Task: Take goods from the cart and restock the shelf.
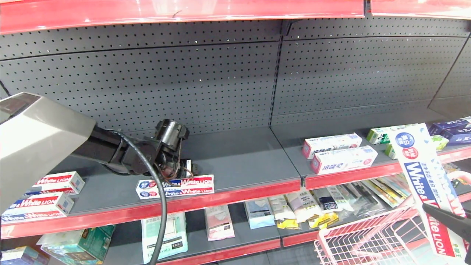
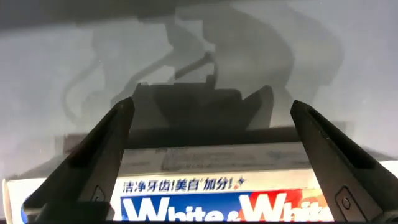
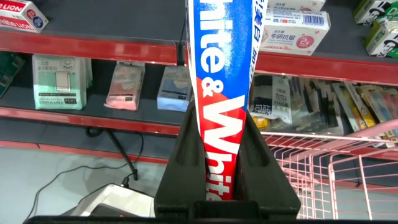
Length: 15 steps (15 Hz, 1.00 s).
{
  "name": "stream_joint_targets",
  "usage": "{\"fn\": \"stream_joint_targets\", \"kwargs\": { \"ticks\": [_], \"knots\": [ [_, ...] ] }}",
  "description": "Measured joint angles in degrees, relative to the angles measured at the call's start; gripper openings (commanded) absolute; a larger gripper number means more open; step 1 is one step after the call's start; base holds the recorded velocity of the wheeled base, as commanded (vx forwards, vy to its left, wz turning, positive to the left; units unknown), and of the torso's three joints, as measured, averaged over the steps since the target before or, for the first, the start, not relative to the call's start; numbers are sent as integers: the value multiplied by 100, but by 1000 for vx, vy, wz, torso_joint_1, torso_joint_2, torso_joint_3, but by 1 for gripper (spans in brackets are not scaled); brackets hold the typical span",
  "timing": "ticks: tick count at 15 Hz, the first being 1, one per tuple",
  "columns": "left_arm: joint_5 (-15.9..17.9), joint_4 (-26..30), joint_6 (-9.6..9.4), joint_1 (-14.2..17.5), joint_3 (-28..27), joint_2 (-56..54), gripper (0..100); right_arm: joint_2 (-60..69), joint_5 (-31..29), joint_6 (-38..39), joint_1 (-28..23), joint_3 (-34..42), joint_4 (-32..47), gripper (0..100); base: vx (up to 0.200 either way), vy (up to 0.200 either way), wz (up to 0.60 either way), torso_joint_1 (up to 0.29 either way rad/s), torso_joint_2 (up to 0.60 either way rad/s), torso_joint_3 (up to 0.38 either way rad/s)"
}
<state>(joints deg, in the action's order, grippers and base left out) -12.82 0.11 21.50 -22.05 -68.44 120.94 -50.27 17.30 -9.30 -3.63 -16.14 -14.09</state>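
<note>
**Right arm holds the next box over the cart; left arm is at the shelf**

The right tool (image 1: pixel 439 217) is pinching a toothpaste box (image 1: pixel 423 173) near its lower end. The box stands almost upright over the pink wire cart (image 1: pixel 353 235), so its long axis runs up and down. What else lies in the cart cannot be made out.

The shelf (image 1: pixel 239 162) lies ahead of that box and to the robot's left. Its bare stretch sits between the placed box (image 1: pixel 176 186) and the white cartons (image 1: pixel 338 152). The left arm is nearer that gap, and the held box would probably need turning flat, lengthwise along the red front edge.

The left tool (image 1: pixel 180 171) hangs spread and holds nothing, just over the placed box, which lies flat near the shelf front
</note>
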Motion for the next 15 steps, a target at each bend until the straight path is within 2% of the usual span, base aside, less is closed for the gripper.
{"fn": "stream_joint_targets", "kwargs": {
  "ticks": [3, 6, 15],
  "knots": [
    [-11, 119, 215, -32, -11, 15, 100, 11, -1, 0, -2, 21, 4, 0, 0, 0, 0, 0, 0, 0],
    [-23, 177, 325, -57, -2, 20, 100, 13, -1, 2, 0, 32, 6, 0, 0, 0, 0, 0, 0, 0],
    [-17, 276, 371, -79, -27, 26, 100, 22, 10, -9, 9, 40, 6, 0, 0, 0, 0, 0, 0, 0]
  ]
}}
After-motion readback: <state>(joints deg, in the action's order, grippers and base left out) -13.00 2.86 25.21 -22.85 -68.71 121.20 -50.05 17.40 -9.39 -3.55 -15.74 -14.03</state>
